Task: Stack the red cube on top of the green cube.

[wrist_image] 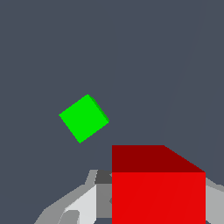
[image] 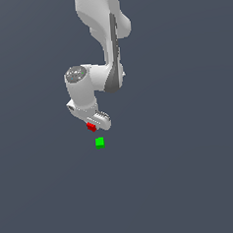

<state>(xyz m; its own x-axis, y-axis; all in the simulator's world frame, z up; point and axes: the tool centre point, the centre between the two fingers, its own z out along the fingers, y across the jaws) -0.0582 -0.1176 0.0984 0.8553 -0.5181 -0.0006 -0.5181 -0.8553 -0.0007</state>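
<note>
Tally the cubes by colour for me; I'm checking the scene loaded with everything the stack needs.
Red: 1, the red cube, between the fingers of the gripper
Green: 1, the green cube, lying apart from the gripper on the grey floor
Total: 2 cubes

Text on arm: none legible.
Text on red cube: none.
Text on green cube: none.

Exterior view high, distant, wrist view close, both showing green cube
</note>
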